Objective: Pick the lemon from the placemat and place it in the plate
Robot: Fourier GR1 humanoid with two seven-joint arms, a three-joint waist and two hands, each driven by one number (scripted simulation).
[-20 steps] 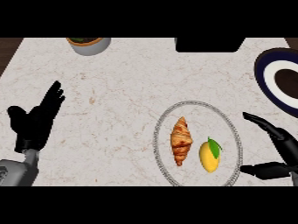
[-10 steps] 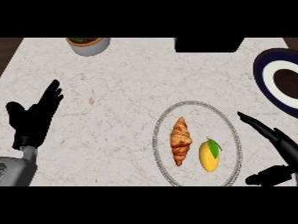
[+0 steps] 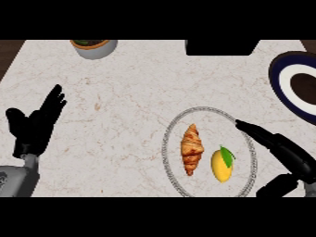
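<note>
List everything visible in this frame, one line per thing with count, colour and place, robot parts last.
Counter: one, pale marbled, fills most of the view.
Placemat: one, round, pale with a grey rim, lower centre-right.
Croissant: one, golden brown, on the placemat's left half.
Lemon: one, yellow with a green leaf, on the placemat, right of the croissant.
Plate: one, dark blue and white with a dark centre, right edge.
Pot: one, grey with an orange rim, top left.
Dark block: one, black, top edge.
Left hand: black, open, resting at left.
Right hand: black, open, fingers over the placemat's right rim.
</note>
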